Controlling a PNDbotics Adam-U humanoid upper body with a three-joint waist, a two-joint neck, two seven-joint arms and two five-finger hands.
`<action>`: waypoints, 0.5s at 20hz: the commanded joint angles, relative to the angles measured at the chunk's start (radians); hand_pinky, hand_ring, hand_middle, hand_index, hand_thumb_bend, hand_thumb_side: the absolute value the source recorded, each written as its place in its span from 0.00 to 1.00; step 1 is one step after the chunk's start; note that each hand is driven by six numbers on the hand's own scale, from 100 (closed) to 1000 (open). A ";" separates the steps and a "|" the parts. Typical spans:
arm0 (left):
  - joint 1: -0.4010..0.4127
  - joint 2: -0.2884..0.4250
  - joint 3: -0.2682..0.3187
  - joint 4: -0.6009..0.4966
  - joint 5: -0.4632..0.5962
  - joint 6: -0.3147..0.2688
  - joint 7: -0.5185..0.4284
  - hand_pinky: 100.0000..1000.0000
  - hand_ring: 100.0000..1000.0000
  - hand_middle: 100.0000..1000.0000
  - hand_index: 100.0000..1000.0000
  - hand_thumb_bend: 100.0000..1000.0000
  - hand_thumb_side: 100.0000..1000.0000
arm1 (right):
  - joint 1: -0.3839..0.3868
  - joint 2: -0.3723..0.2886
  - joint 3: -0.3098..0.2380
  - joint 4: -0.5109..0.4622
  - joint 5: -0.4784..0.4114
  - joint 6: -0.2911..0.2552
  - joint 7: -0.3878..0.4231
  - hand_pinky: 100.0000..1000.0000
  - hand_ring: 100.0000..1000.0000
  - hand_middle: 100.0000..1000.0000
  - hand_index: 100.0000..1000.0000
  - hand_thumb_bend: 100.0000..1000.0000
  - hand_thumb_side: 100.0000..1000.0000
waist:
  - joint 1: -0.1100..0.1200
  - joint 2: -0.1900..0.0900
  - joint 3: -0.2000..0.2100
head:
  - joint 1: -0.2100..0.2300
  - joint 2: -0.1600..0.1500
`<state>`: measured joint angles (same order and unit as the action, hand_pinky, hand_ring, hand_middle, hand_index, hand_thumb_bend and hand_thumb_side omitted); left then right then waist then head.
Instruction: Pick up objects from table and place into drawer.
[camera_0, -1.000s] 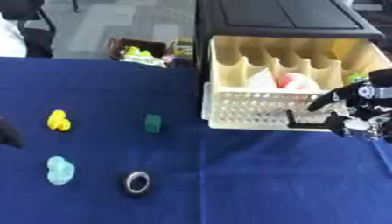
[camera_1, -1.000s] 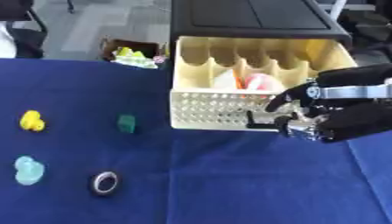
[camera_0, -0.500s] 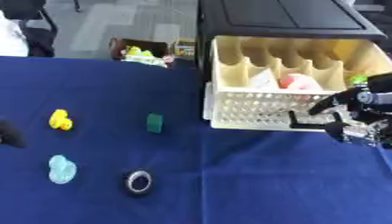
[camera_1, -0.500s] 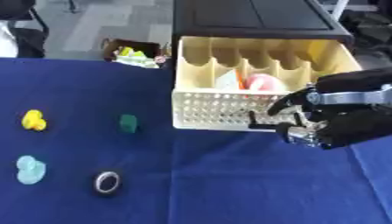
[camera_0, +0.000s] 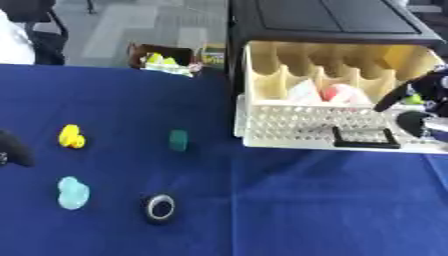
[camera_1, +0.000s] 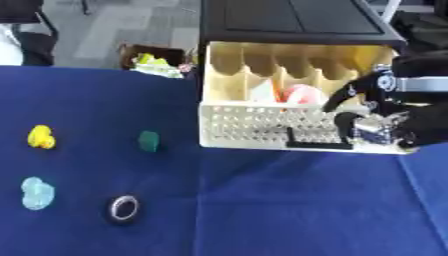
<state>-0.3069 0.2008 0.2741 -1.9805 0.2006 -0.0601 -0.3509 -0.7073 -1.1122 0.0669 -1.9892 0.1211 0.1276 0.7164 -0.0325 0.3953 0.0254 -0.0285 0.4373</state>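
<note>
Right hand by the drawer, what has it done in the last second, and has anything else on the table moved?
The right hand has risen a little, at the front of the open drawer; it holds nothing visible. The yellow toy, green piece, light blue toy and tape roll lie where they were. The left hand stays idle at the left edge.

A matt blue cloth (camera_0: 289, 200) covers the table; the cream drawer (camera_0: 306, 131) looks like perforated plastic.
</note>
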 joint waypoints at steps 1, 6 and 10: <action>-0.008 0.007 0.008 -0.020 0.001 -0.002 0.006 0.51 0.54 0.52 0.63 0.05 1.00 | -0.005 0.016 -0.063 -0.011 -0.059 0.003 -0.122 0.34 0.26 0.00 0.77 0.00 0.97 | 0.003 -0.019 -0.001 | 0.008 -0.009; -0.012 0.009 0.007 -0.020 0.005 -0.011 0.008 0.51 0.54 0.52 0.63 0.04 1.00 | 0.003 0.060 -0.092 -0.011 -0.208 0.004 -0.426 0.47 0.34 0.04 0.64 0.00 0.82 | 0.009 -0.015 0.004 | 0.014 -0.004; -0.019 0.022 0.004 -0.020 0.010 -0.035 0.011 0.51 0.54 0.52 0.64 0.02 1.00 | 0.010 0.093 -0.096 -0.011 -0.305 -0.037 -0.685 0.59 0.45 0.21 0.64 0.00 0.83 | 0.015 -0.015 0.010 | 0.009 0.005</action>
<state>-0.3172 0.2017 0.2741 -1.9805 0.2030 -0.0845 -0.3411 -0.6912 -1.0061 -0.0117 -1.9893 -0.1505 0.1014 0.1046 -0.0176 0.3980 0.0355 -0.0194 0.4392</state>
